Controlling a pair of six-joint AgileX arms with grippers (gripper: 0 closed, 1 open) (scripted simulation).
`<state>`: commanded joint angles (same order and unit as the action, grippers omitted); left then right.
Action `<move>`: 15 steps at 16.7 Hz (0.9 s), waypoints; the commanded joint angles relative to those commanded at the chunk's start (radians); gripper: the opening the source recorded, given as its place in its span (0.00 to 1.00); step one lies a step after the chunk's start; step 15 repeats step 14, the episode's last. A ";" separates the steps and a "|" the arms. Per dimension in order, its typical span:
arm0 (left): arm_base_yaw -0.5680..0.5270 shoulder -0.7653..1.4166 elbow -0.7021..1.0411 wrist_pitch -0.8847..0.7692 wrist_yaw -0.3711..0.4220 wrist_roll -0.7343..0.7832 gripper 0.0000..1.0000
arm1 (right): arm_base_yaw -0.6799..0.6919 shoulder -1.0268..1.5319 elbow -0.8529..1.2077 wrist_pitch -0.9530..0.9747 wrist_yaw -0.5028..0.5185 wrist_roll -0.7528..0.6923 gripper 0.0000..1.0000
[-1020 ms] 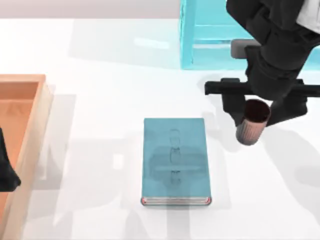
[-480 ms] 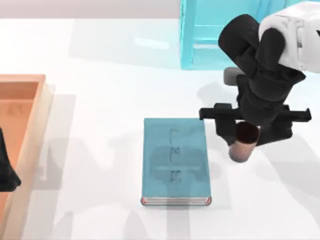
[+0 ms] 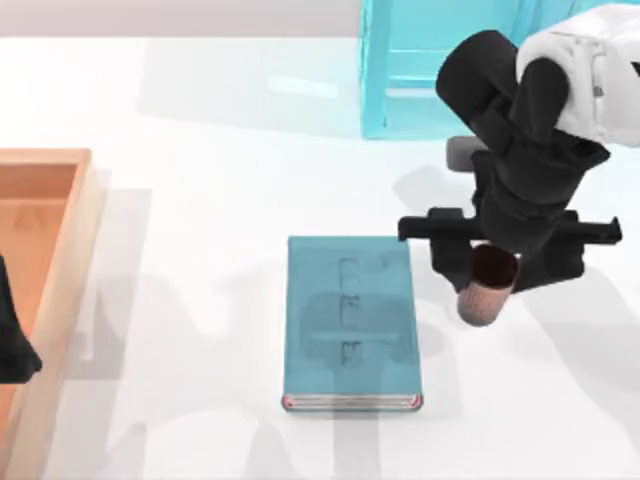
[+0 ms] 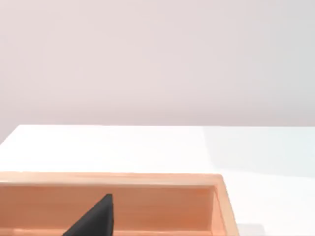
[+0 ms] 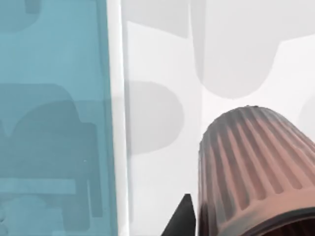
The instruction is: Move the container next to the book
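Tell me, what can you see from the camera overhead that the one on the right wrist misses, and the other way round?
Top view alone: the right gripper closed around the container, just right of the book; a cyan shelf unit behind; a wooden tray at the table's left edge, where the left arm sits parked.

Right wrist view alone: the cup's ribbed outside close up.

Both: container, book, table.

White table (image 3: 200, 200) with book (image 3: 350, 320), wooden tray (image 3: 60, 290), cyan shelf unit (image 3: 420, 70).
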<state>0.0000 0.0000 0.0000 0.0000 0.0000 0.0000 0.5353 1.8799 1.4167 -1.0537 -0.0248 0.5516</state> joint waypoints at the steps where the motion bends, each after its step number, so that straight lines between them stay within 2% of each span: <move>1: 0.000 0.000 0.000 0.000 0.000 0.000 1.00 | 0.000 0.000 0.000 0.000 0.000 0.000 0.45; 8: 0.000 0.000 0.000 0.000 0.000 0.000 1.00 | 0.000 0.000 0.000 0.000 0.000 0.000 0.98; 15: 0.000 0.000 0.000 0.000 0.000 0.000 1.00 | 0.000 0.000 0.000 0.000 0.000 0.000 1.00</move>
